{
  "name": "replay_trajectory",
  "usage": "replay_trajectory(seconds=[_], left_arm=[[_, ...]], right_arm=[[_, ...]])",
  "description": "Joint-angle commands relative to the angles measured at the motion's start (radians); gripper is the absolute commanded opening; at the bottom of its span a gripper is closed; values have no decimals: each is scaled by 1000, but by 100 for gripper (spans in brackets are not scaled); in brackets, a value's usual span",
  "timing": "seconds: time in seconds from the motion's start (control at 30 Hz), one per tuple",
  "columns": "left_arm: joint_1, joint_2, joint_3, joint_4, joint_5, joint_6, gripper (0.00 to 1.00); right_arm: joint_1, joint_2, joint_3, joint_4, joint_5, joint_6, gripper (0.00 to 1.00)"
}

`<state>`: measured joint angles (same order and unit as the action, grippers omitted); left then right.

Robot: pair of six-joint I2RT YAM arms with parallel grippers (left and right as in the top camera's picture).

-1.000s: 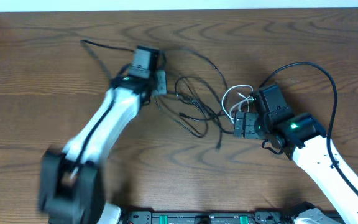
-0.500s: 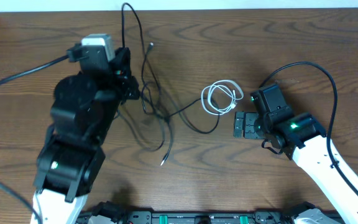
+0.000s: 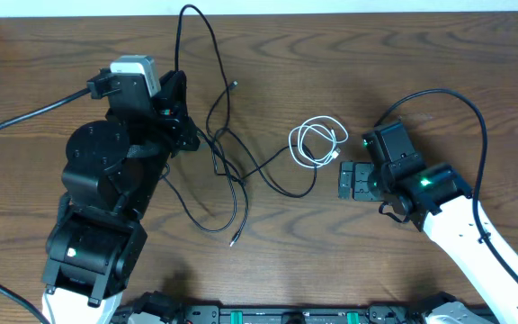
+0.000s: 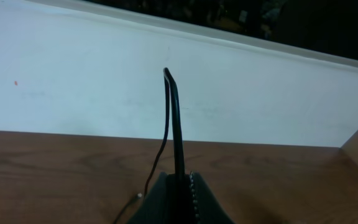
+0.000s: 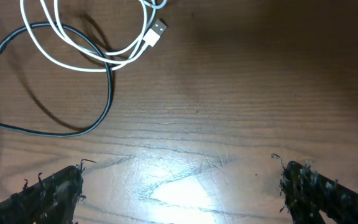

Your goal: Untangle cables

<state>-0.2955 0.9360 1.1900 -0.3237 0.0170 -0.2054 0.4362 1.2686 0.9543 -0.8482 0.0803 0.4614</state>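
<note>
Right pincer [image 5: 182, 180] stands wide open; its two dark, scuffed fingers [image 5: 48, 196] show only at 7 and 5 o'clock. A patch of glare lies on the wood-grain bench [image 5: 260, 93] between them. White cable [image 5: 86, 68] lies coiled at 11 o'clock, its USB plug [image 5: 157, 29] near 12 o'clock. Black cable [image 5: 110, 93] loops from 9 to 10 o'clock and crosses the white coil. Both cables lie apart from the fingers.

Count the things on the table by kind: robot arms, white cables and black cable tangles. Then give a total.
robot arms: 2, the left arm and the right arm
white cable: 1
black cable tangle: 1, its separate cords too knotted to count
total: 4
</note>
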Motion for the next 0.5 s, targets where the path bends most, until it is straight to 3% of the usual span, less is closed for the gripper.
replay_trajectory(seconds=[0.0,0.27,0.47], left_arm=[[2,-2,7,10,2,10,8],[2,-2,7,-13,-2,10,7],[2,-2,7,-41,-2,18,8]], right_arm=[[11,8,-2,8,-31,-50,99],[77,131,-38,103,-76,-154,99],[130,271,-40,173,-76,-362,99]])
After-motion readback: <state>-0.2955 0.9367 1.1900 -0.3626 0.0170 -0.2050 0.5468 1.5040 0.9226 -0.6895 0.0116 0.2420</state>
